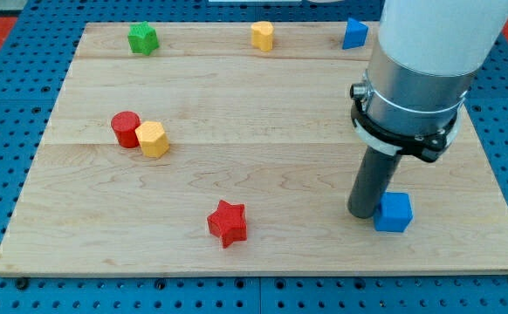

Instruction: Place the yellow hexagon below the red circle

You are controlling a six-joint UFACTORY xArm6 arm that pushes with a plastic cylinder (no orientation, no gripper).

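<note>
The yellow hexagon (153,139) sits on the wooden board (263,113) at the view's left, touching the right lower side of the red circle (126,129). My tip (364,212) rests on the board at the view's lower right, far from both, right against the left side of a blue cube (394,212).
A red star (228,223) lies at the bottom centre. A green block (143,38) is at the top left, a yellow heart-shaped block (263,36) at the top centre, and a blue triangular block (354,33) at the top right, next to the arm's wide grey body (411,83).
</note>
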